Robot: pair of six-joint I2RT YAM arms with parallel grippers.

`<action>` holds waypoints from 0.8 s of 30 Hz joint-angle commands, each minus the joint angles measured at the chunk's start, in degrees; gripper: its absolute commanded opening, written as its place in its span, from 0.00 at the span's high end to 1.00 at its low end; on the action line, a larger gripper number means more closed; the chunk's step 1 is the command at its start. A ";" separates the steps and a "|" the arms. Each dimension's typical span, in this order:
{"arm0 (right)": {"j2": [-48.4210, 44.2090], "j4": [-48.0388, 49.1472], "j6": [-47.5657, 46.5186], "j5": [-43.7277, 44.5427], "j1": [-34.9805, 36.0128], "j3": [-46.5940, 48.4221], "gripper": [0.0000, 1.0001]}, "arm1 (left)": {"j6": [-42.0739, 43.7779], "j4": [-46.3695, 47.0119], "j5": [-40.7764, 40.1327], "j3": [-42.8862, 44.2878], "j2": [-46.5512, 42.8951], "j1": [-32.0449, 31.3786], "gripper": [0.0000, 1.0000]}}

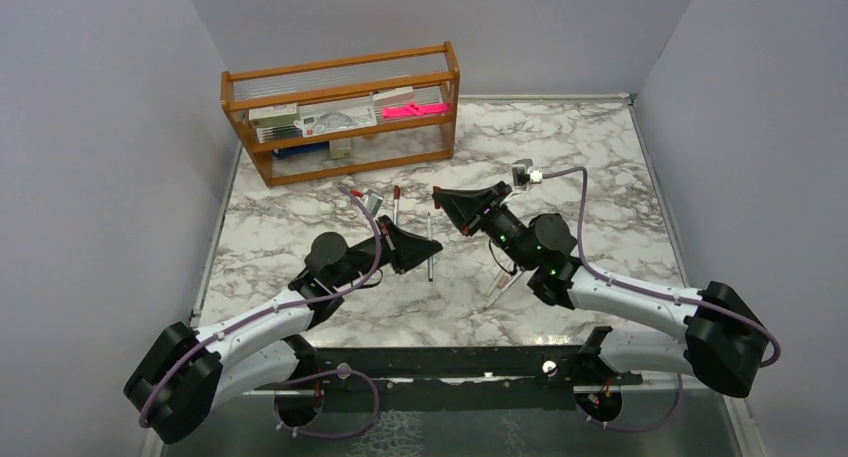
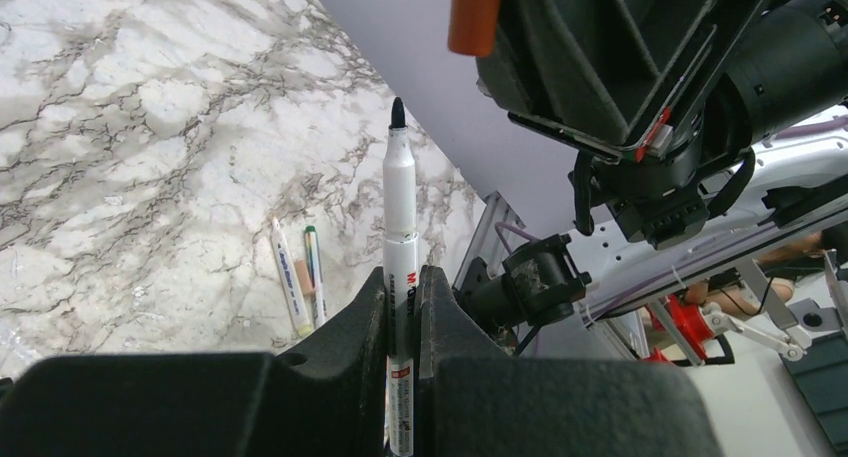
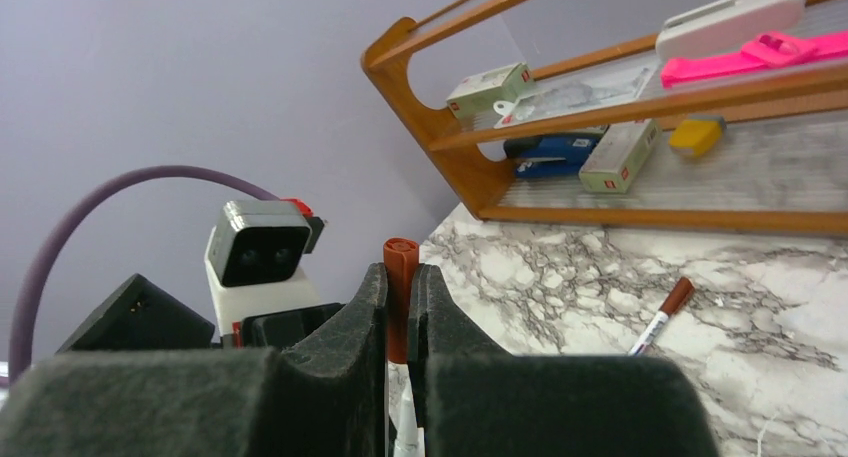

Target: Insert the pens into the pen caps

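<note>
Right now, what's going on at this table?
The left gripper is shut on an uncapped white pen, its black tip pointing out. The right gripper is shut on a red-brown cap. They face each other above the marble table, with tip and cap apart and not yet lined up, so this pen is not capped. On the table, two more pens lie side by side.

Wooden rack [image 1: 340, 89] on marble table [image 1: 600, 167]; pink item [image 1: 412, 108], boxed sets [image 1: 335, 115] inside
</note>
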 commanded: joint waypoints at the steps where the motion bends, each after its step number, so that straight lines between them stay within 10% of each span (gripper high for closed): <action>1: 0.99 3.36 -1.54 -3.11 -0.22 1.90 0.99 | 0.10 3.34 3.12 1.86 0.76 -0.44 1.00; 24: 1.24 2.05 -2.94 -4.51 -0.22 1.24 0.99 | 0.49 3.32 3.66 2.81 -1.14 -0.75 1.00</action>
